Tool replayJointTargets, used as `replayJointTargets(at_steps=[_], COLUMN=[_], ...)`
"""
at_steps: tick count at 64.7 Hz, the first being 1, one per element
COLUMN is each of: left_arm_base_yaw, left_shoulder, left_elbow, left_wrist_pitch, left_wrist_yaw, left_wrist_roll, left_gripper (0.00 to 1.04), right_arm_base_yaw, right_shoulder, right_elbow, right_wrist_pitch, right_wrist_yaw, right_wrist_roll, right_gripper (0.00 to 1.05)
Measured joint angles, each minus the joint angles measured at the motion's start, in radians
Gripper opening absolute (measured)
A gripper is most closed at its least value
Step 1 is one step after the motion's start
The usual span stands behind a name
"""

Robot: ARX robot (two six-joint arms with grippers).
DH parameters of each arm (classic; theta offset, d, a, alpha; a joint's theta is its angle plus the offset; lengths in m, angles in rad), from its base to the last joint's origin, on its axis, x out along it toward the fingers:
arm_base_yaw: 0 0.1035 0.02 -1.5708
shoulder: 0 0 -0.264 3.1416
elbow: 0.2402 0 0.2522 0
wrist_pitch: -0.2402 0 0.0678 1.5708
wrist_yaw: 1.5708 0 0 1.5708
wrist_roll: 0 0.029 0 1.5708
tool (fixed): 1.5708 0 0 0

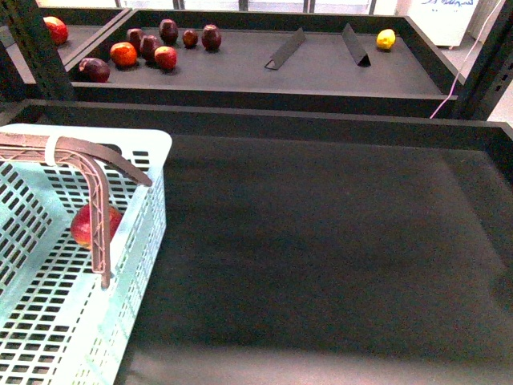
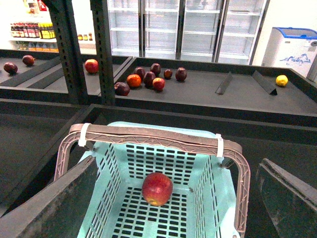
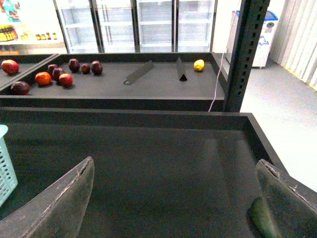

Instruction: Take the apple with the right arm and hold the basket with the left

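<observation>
Apple (image 2: 157,188) sits in basket (image 2: 218,198); left gripper (image 2: 173,208) wide open above it, right gripper (image 3: 173,198) wide open, both empty. Risk: unheld basket may slide if bumped.

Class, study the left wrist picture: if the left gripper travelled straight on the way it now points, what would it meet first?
Probably the apple lying on the slotted floor of the basket, which sits between the open fingers of the left gripper. Depth is uncertain; a flatter path might meet the brown handle first.
</observation>
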State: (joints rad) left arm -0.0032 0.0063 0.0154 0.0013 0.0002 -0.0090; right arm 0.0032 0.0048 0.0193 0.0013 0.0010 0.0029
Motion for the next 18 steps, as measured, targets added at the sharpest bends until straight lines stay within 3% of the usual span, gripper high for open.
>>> replayJointTargets(at_steps=[18], left_arm_base_yaw=[0.000], left_shoulder=[0.000], left_elbow=[0.000], left_wrist_pitch=[0.000], left_wrist_yaw=[0.000], left_wrist_roll=[0.000], left_gripper=[0.98], right_arm_base_yaw=[0.000], right_shoulder=[0.000], right_elbow=[0.000], right_wrist_pitch=[0.000], right_wrist_yaw=[0.000], right_wrist_roll=[0.000], right_gripper=[0.96])
